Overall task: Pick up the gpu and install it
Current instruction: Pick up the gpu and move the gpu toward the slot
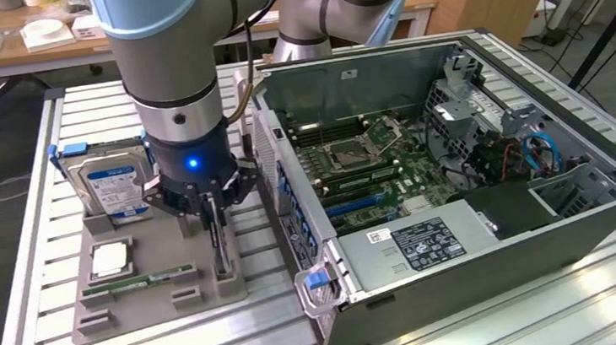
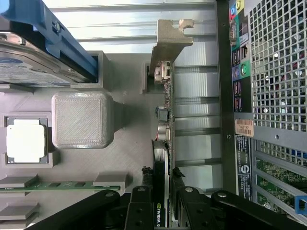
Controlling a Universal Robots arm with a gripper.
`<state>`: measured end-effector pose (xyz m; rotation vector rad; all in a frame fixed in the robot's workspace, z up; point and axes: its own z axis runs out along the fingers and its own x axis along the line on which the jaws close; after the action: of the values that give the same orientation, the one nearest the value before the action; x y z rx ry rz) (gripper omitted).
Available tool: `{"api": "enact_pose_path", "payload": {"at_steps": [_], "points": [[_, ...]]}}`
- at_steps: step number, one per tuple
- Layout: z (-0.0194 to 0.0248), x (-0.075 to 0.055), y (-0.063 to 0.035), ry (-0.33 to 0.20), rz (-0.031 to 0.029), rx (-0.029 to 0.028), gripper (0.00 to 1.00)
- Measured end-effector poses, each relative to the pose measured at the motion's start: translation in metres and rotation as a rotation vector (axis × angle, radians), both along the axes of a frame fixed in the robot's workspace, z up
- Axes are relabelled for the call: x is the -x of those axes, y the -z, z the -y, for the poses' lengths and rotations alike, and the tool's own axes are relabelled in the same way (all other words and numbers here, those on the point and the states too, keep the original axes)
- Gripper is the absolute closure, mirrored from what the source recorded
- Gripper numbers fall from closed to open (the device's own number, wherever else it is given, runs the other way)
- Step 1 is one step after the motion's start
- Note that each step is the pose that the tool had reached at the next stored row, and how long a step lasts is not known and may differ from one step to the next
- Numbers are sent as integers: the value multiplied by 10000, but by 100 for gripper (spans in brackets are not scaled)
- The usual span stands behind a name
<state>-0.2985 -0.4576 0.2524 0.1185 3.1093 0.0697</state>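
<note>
Currently, the open computer case (image 1: 493,205) stands just beside the grey holder tray (image 1: 128,300) on the slatted table (image 1: 36,165), so room on that side is tight. The gpu (image 2: 165,115) stands on edge in a slot along the tray's case-side edge. The gripper (image 2: 162,196) is closed narrowly on it, 2 fingers pinching the card. Risk: a tilted lift could jam the bracket (image 2: 170,40) in its slot or strike the case wall. Room above looks free.
</note>
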Motion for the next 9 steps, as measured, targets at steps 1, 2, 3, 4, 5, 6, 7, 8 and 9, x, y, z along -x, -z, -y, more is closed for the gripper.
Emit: {"api": "enact_pose_path", "payload": {"at_steps": [1, 2, 3, 4, 5, 6, 7, 8, 9], "points": [[0, 0, -3, 0, -1, 1, 74], [0, 0, -8, 0, -2, 2, 74], [0, 0, -12, 1, -2, 3, 74], [0, 0, -17, 0, -2, 1, 74], [0, 0, -22, 1, -1, 1, 74], [0, 0, -28, 0, -2, 2, 74], [0, 0, -35, 1, -1, 1, 74], [0, 0, -41, 0, -1, 2, 74], [0, 0, -49, 0, -1, 2, 74]]}}
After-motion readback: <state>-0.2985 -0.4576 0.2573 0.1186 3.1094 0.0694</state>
